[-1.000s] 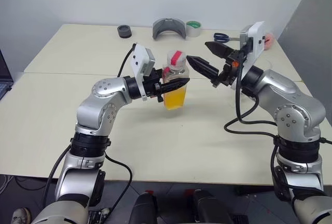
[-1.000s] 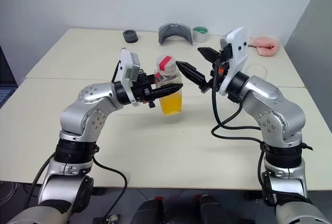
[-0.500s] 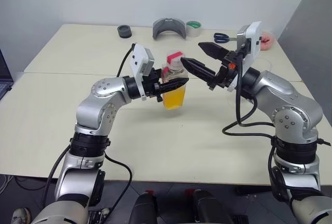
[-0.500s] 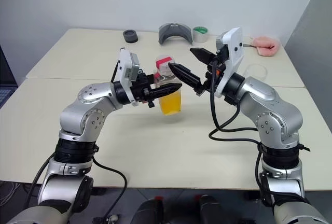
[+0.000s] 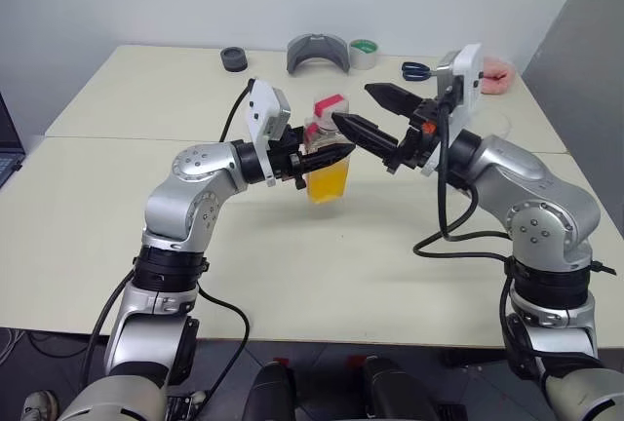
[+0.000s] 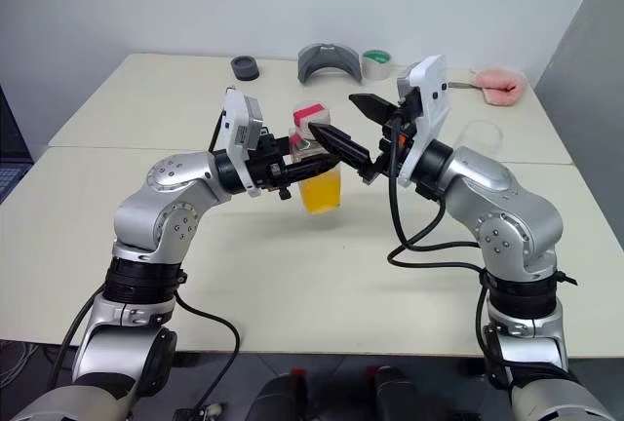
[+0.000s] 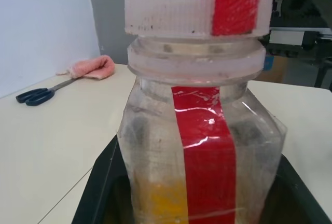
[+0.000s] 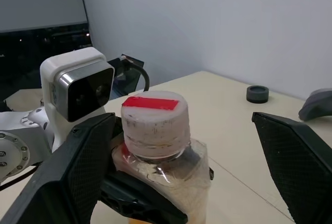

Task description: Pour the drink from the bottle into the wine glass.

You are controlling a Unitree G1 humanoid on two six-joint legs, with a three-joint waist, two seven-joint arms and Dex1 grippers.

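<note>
My left gripper [image 5: 334,156] is shut on the bottle [image 5: 327,163] and holds it upright above the table. The drink [image 5: 327,183] fills the bottle's lower part, and in the left wrist view the red stripe [image 7: 207,151] runs down its front. The white-and-red cap [image 8: 155,123] is on. My right gripper [image 6: 332,115] is open, with its fingertips still short of the cap and not touching it. The wine glass [image 6: 481,133] stands on the table behind my right arm, partly hidden.
Along the table's far edge lie a black ring [image 5: 234,58], a grey curved part [image 5: 318,53], a roll of tape [image 5: 364,53], blue-handled scissors [image 5: 414,70] and a pink cloth [image 5: 499,75]. A seam runs across the cream table [image 5: 117,207].
My right gripper has moved left, still open, closer to the bottle's cap. The left gripper and the bottle have stayed in place.
</note>
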